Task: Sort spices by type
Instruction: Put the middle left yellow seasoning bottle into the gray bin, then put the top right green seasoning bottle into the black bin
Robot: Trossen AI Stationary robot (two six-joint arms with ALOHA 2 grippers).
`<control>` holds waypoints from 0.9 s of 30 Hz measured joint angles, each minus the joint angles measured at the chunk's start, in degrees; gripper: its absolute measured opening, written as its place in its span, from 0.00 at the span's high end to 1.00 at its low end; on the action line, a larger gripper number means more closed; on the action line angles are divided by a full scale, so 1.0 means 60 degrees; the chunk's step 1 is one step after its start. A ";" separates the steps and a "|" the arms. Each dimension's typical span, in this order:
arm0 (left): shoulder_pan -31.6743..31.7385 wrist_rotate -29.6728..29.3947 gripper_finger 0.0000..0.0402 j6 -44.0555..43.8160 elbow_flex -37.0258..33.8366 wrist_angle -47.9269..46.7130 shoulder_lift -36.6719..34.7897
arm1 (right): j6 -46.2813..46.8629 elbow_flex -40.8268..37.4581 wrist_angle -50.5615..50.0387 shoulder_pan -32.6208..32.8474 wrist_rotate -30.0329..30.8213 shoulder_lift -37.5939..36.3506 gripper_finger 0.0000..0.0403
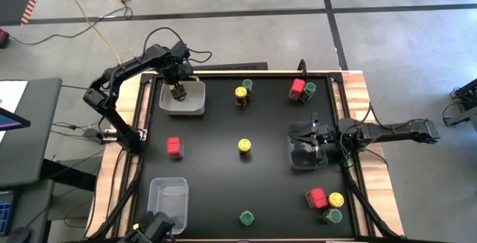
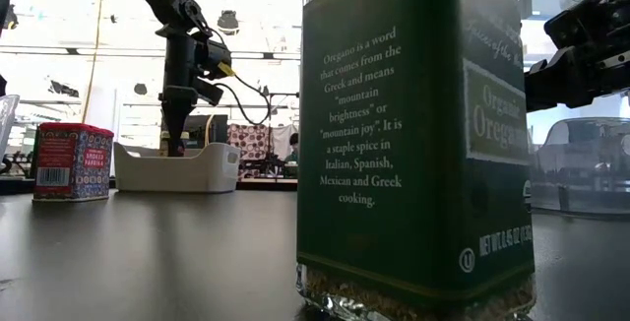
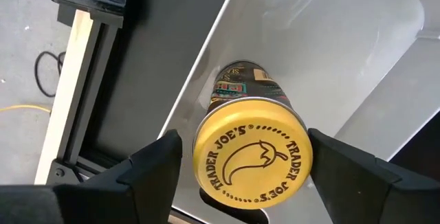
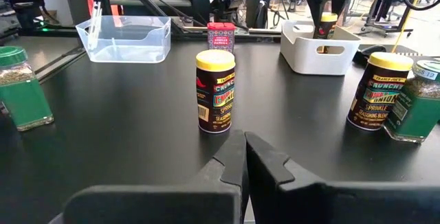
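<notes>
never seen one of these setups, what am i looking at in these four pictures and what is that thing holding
This is a robot with two dark jointed arms working at a black table, each ending in a two-finger gripper. One picture looks straight down from above, one looks level across the table top, and two come from cameras on the arms' wrists.

Small spice containers are scattered on the table: dark jars with round yellow lids, like the one in the middle, green-lidded jars, like the one at the near edge, and red blocky tins, like the one on the left. There are also bins: a white one and clear plastic ones, one of them in the near left corner.

The left gripper is inside the white bin, its fingers either side of a yellow-lidded jar. The right gripper waits shut, holding nothing, at the right side of the table.
</notes>
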 joint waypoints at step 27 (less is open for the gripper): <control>0.0001 -0.0071 0.27 -0.0283 0.0066 -0.0494 -0.1434 | -0.0001 0.0000 0.0001 -0.0003 0.0001 0.0002 0.91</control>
